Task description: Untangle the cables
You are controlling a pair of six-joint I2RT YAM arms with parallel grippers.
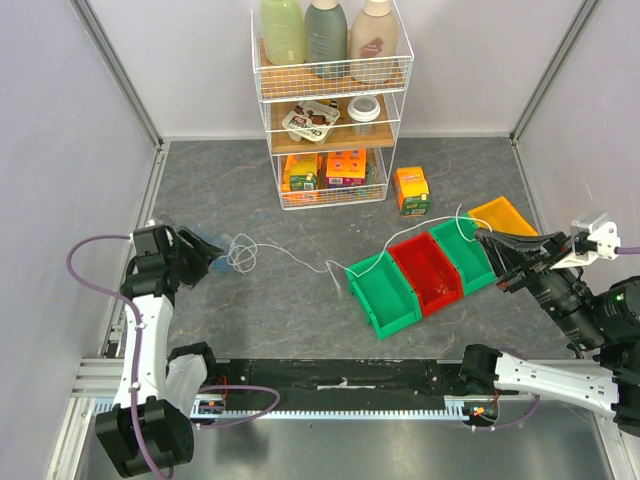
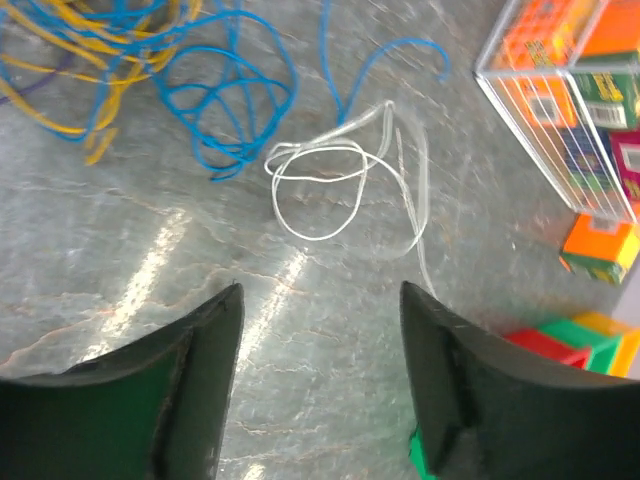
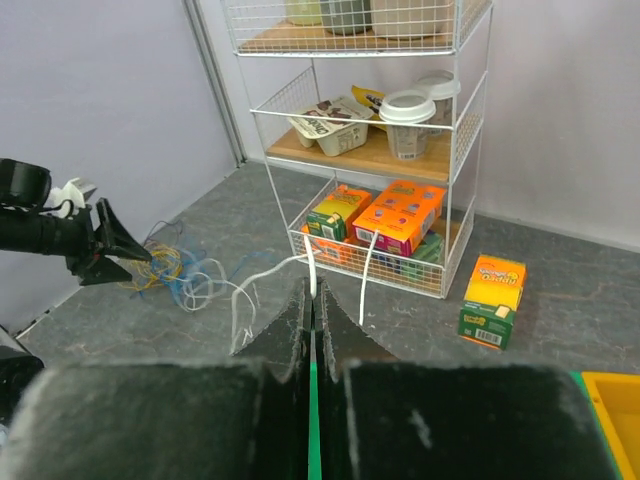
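Grey marbled worktop (image 1: 300, 330) inside pale walls, wire rack (image 1: 330, 100) at the back; the cables (image 2: 200, 90), a blue and yellow tangle with white loops beside it, lay front-left of the rack. The left fingers (image 1: 210, 255) stood apart with nothing between them, just left of that tangle. The right fingers (image 3: 312, 305) were pressed shut on the white cable (image 1: 300, 262), front-right of the rack by the row of green, red and yellow bins (image 1: 425, 270), the strand trailing across from the tangle.
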